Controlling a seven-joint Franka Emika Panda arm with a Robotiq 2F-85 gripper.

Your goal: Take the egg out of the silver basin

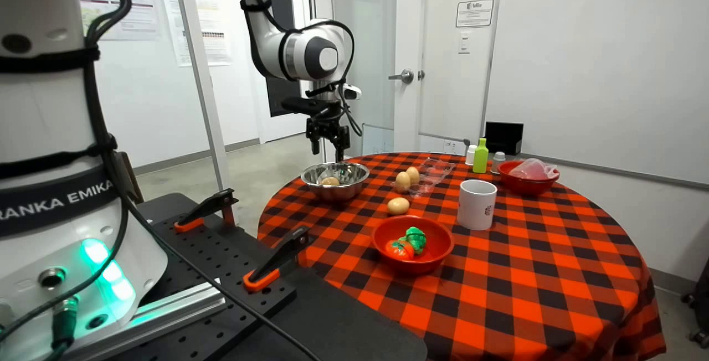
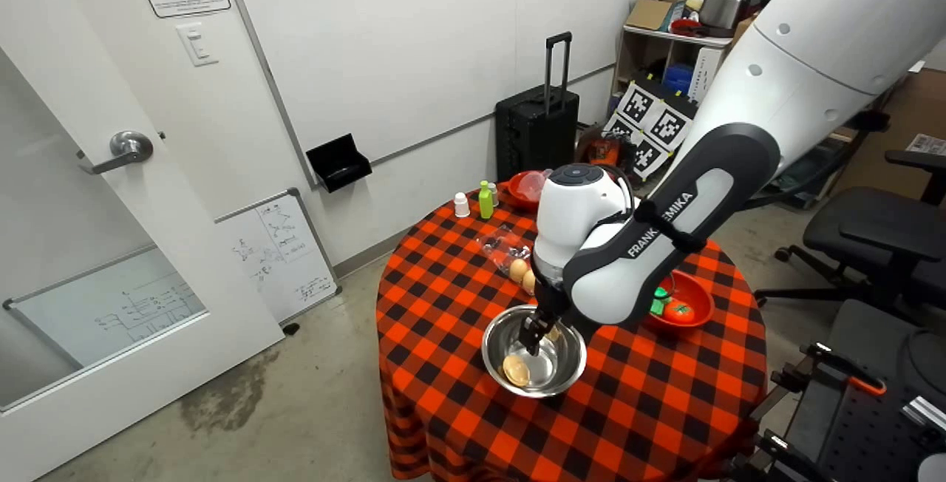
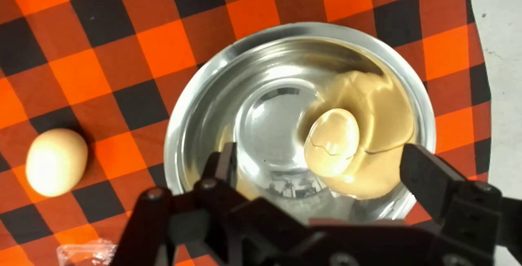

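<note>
The silver basin [image 1: 346, 192] stands near the table edge. It shows in the other exterior picture too, its rim [image 2: 543, 392] fully round, and in the wrist view [image 3: 310, 30]. The pale tan egg [image 3: 331, 141] lies inside it, off the basin's middle, with a jagged crack line across its shell and its reflection on the wall. The egg also shows in both exterior views [image 1: 330, 181] [image 2: 516, 370]. My gripper [image 3: 320, 151] is open and empty, pointing down above the basin. In an exterior view its fingers [image 1: 328, 153] are above the rim, apart from the egg.
Other eggs [image 1: 398, 206] lie on the checked cloth; one shows in the wrist view [image 3: 56, 162]. A clear plastic carton [image 1: 437, 170], white mug [image 1: 475, 206], red bowl [image 1: 412, 266] with toy vegetables, green bottle [image 1: 480, 157] and another red bowl [image 1: 529, 185] stand on the table.
</note>
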